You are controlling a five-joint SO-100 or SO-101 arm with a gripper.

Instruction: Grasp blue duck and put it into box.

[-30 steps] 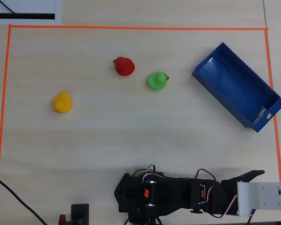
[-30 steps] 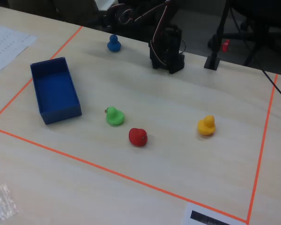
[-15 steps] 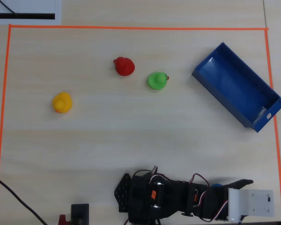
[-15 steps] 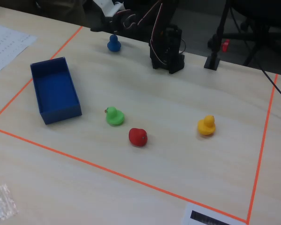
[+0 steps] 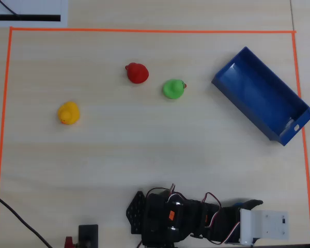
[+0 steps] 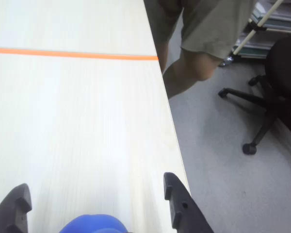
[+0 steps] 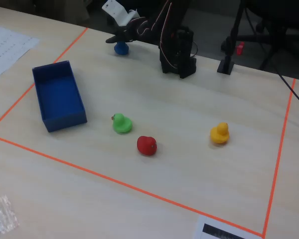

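Overhead looks straight down on the taped table (image 5: 144, 144); fixed view stands opposite the arm (image 7: 177, 50), oblique, sharing that field; wrist view close, facing the table edge.

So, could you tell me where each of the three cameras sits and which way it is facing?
Overhead view: above the table, looking straight down; the arm and gripper sit at the bottom edge, the box at the right.
Wrist view: on the gripper, looking along the table past its edge to the floor; two open fingertips flank the blue duck.
Fixed view: opposite the arm, angled down; the arm stands at the far side.
Shared: wrist and fixed views both show the blue duck.
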